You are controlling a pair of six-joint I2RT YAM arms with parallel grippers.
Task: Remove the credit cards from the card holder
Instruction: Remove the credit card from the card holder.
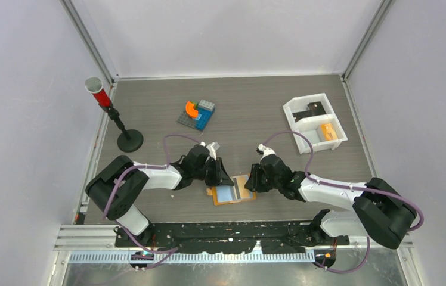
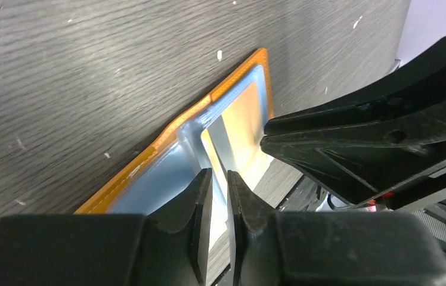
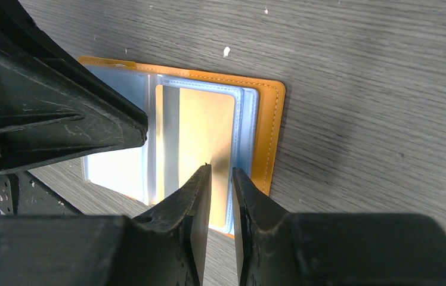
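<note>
The card holder (image 3: 265, 137) lies open and flat on the grey worktop (image 1: 256, 101), near its front edge and between the two arms. Its tan-orange cover faces down and its pale clear sleeves (image 3: 113, 170) face up. One credit card (image 3: 206, 125) sits in the right-hand sleeve. Its face is a pale orange-gold, with a grey stripe along one side. Whether more cards sit in the leaves beneath is hidden.

The right claw (image 3: 220, 173) hangs over that card's near edge, its jaws a narrow slit apart with nothing visibly clamped between them. The left claw (image 2: 219, 176) is down at the spine, where a sleeve leaf curls up. Its jaws are also only slightly parted, and I can't tell whether the tips touch the plastic. Each claw blocks part of the holder in the other's wrist view, and from above the two together cover its far edge.

Well away at the back right is a white tray (image 1: 292, 128) with an orange block (image 1: 328, 131) in one compartment and something dark in the other. Some toy bricks (image 1: 198, 113) sit at the back centre, and a red tube (image 1: 98, 92) stands on a black stand at the far left.
</note>
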